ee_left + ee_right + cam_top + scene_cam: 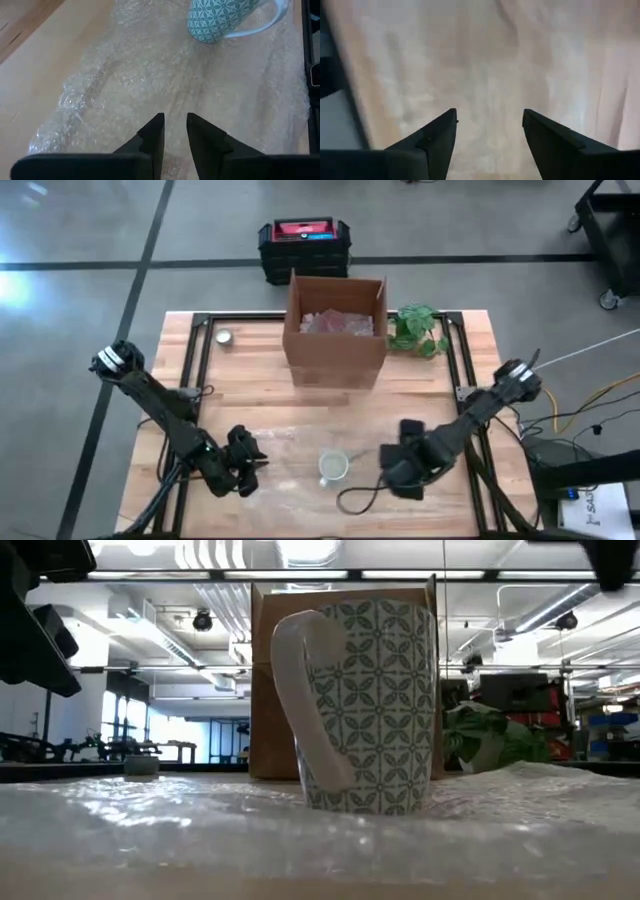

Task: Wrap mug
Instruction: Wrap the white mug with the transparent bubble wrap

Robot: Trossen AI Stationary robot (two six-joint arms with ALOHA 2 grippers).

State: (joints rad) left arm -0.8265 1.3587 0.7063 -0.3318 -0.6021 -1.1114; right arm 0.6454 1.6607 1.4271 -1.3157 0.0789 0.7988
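2 dark arms reach in over the near half of the pale wooden table (pixel 260 395), one from each side. Between them stands the white ceramic mug with a green leaf-lattice pattern (pixel 333 467), upright on a sheet of clear bubble wrap (pixel 290 445) that lies flat on the wood. In the low view the mug's (pixel 368 705) white handle faces the camera and slightly left, and the wrap (pixel 300 830) spreads out on both sides of it in low wrinkles.

The left gripper (pixel 252 460) hangs just left of the mug, apart from it, over the wrap's left part. In the left wrist view its fingers (pixel 152 135) stand only a narrow slit apart and grasp nothing; the wrap (pixel 165 85) lies under them and the mug (pixel 220 17) sits well ahead. The crumpled left edge of the wrap runs beside bare wood there.

The right gripper (pixel 392 465) hangs just right of the mug, also not touching it. In the right wrist view its fingers (pixel 437 140) are spread wide and empty above a pale surface that is too blurred to tell apart.

Behind the mug, well apart, a brown cardboard box (pixel 335 328) stands open with pale wrap inside. A green leafy plant (pixel 417 330) sits just beside its right wall, and a small round tin (pixel 224 337) lies near the far left corner. Bare wood shows between the box and the mug. On the floor beyond the table sits a black crate with a red lid (pixel 304 245).
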